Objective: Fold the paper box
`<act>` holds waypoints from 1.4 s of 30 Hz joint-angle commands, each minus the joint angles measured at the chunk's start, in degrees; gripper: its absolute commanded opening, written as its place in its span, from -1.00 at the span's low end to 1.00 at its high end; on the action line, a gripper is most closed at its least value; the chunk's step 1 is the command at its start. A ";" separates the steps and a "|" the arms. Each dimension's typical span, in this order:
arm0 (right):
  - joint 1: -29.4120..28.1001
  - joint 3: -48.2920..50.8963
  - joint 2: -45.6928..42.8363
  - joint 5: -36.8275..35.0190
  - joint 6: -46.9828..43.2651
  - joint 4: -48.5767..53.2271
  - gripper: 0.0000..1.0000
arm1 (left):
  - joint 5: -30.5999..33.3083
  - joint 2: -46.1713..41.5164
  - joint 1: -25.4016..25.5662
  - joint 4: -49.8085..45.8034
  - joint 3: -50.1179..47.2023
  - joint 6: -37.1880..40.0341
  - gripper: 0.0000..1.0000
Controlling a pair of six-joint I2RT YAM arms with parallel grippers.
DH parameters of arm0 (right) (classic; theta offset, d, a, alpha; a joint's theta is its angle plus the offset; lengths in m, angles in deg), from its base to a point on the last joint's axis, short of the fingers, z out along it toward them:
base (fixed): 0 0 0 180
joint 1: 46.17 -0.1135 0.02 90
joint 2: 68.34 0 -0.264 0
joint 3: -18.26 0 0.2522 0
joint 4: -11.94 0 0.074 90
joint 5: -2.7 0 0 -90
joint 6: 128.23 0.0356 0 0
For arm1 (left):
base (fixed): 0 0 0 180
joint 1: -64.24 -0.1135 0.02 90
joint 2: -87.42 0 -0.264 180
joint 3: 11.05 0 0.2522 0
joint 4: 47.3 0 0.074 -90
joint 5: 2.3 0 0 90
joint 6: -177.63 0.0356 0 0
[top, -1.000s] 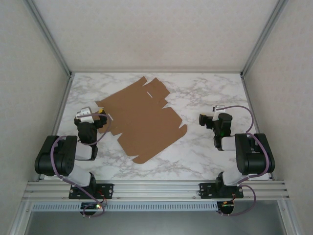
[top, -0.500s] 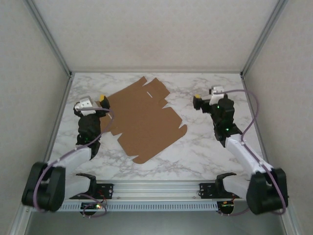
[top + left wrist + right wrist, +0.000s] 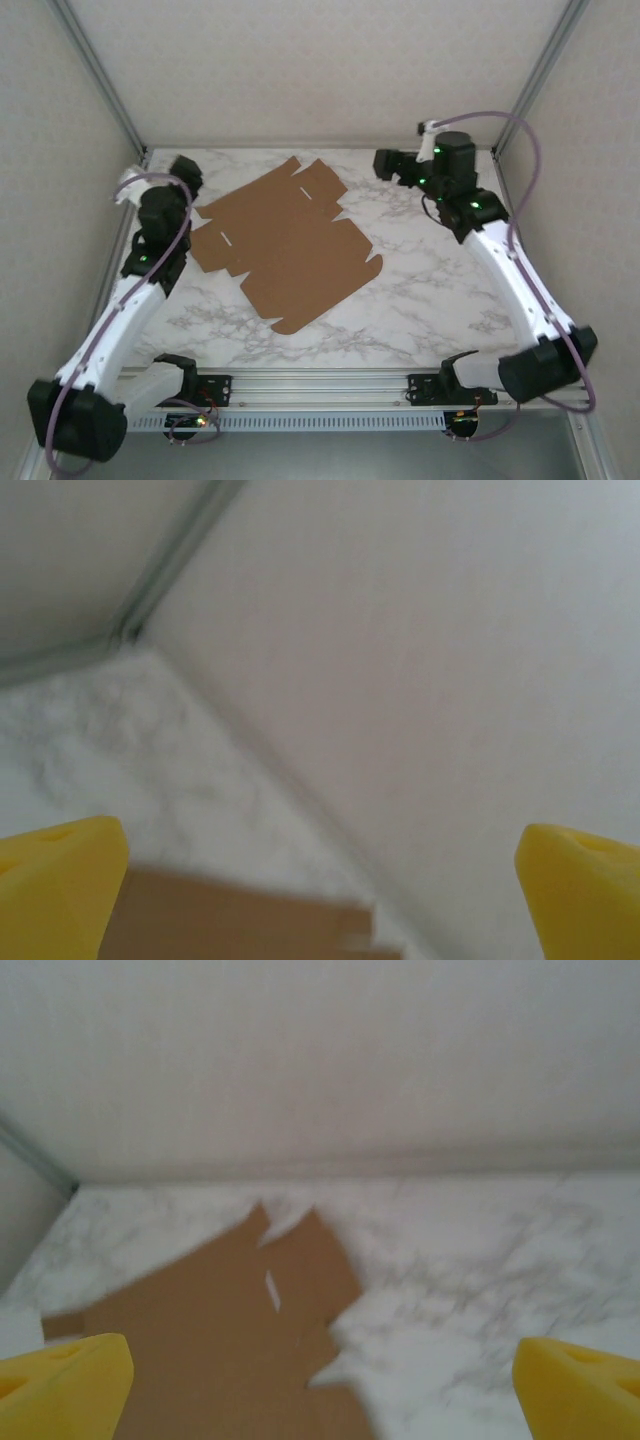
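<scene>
Top external: the plain brown die-cut cardboard sheet of the paper box [image 3: 290, 245] lies flat and unfolded on the white-and-grey marble-patterned table [image 3: 440, 290], left of the middle. It sits skewed to the table's edges. Its long axis seems to run from the pair of flaps nearest the back wall down to a rounded tab that points at the near edge. A broad wing reaches out to the left. The outline is notched and stepped, with short cut slits showing pale against the brown, and no panel is raised. The left end effector [image 3: 186, 166] hovers at the far left corner of the table, just beside the sheet's left wing. The right end effector [image 3: 385, 164] hangs at the far right, well apart from the cardboard.

Left wrist: the picture is blurred. Two yellow fingertips [image 3: 60, 885] stand at opposite sides of the frame, spread wide and released, holding nothing. A strip of brown cardboard shows low between them, with marble and the pale wall beyond.

Right wrist: yellow fingertips [image 3: 65, 1385] again sit far apart, released and empty. The sheet spreads across the lower left, its two far flaps parted by a V-shaped notch and aimed at the back wall, with one small slit in the panel.
</scene>
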 commanded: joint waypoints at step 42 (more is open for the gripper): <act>-5.06 -1.31 40.53 2.97 4.18 7.03 -1.00 | -18.84 35.37 17.86 10.32 -7.00 -1.38 -1.00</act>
